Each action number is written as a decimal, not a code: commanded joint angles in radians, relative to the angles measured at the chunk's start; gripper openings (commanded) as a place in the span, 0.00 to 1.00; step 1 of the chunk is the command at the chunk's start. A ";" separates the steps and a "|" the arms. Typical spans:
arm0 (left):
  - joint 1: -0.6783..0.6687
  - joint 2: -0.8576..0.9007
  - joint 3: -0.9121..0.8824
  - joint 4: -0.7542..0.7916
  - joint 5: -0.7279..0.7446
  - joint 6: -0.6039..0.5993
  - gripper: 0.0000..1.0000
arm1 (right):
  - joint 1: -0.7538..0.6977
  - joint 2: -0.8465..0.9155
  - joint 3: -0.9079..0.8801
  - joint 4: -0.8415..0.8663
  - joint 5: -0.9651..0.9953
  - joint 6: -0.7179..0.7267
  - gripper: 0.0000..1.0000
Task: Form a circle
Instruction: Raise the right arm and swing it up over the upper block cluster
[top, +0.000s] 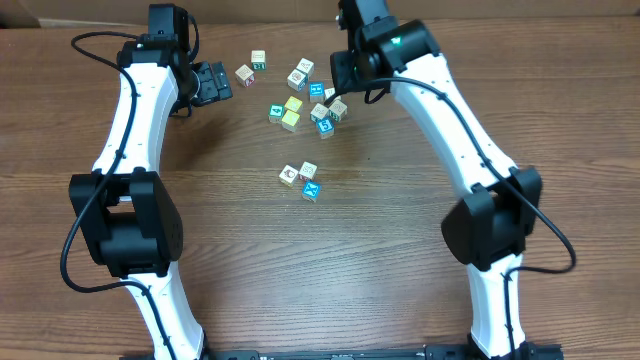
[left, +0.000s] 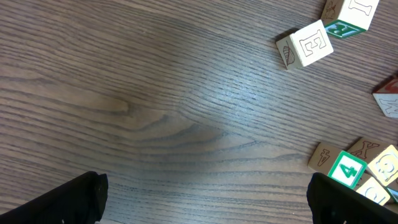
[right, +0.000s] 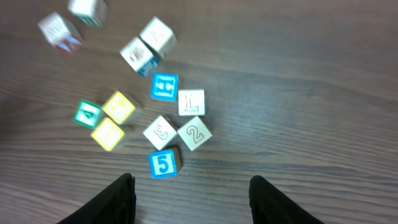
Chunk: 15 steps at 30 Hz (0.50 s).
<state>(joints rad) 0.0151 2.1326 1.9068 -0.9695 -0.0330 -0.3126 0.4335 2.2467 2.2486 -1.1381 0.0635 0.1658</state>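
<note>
Right fingers (right: 118, 202): parted about halfway, nothing between them, hovering over the worktop (top: 400, 250).
Cyan 5 cube (right: 163, 163): just ahead of the gap between those fingers, lying flat.
White 3 cube (right: 160, 132): just beyond the 5, side by side with the white 2 cube (right: 194, 135).
L cube (right: 191, 102): directly behind the 2, beside a cyan cube (right: 164, 86).
Left fingers (left: 62, 202): spread wide, empty, only bare wood between them.
Green 4 cube (left: 348, 169): near one of the left fingers, among other cubes.
Circle (top: 303, 178): three cubes, two white and one cyan, clustered mid-worktop with no ring shape, well apart from both arms' fingers and from the larger scatter.
</note>
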 joint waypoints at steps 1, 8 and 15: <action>0.002 0.003 0.019 0.001 0.007 -0.009 1.00 | 0.005 0.055 -0.006 0.000 -0.021 -0.018 0.55; 0.002 0.003 0.019 0.001 0.007 -0.009 1.00 | 0.006 0.136 -0.017 0.008 -0.127 -0.023 0.54; 0.002 0.003 0.019 0.001 0.007 -0.009 1.00 | 0.019 0.155 -0.018 0.007 -0.159 -0.093 0.55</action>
<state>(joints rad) 0.0151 2.1326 1.9068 -0.9695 -0.0330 -0.3126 0.4412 2.4001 2.2341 -1.1374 -0.0700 0.1062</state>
